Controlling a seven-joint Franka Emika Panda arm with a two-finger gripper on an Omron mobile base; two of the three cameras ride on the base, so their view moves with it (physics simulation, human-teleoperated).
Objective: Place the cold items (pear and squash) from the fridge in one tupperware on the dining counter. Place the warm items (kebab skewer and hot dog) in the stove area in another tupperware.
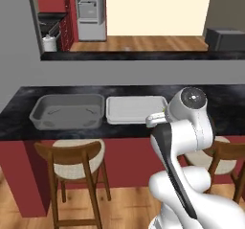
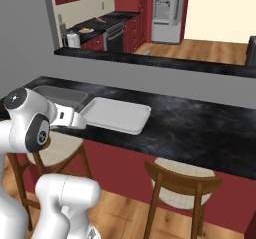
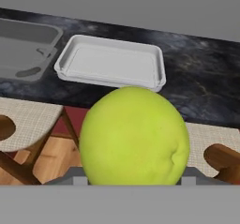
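Pear [image 3: 135, 136]: it sits in the lower middle of the hand view, large and yellow-green, with the gripper's [image 3: 134, 181] jaws closed on it from either side, their tips barely showing at its base. A small dimple faces the lower right of that frame, so one end of the fruit seems to point toward the camera and slightly right; I judge its long axis to run roughly along the gripper's reach, though foreshortening makes this hard to fix.

The step in hand looks like the carry of the first cold item to the dining counter [image 1: 220, 106]. In the hand view the pear hangs short of the counter's near edge, over the stools [image 3: 28, 120], not yet above either container.

Just beyond it, in the upper middle of the hand view, lies the shallow pale tray [image 3: 112, 63]; at the upper left edge is the deeper grey tub [image 3: 23, 49], beside the tray. In the left base view the tub [image 1: 67, 110] sits left of centre, the tray [image 1: 134, 109] right of it.

The next move calls for reaching forward and up over the counter edge, choosing one container, centring the pear over it, lowering, then letting go. Either holds it; the deep tub would keep a round fruit from rolling.
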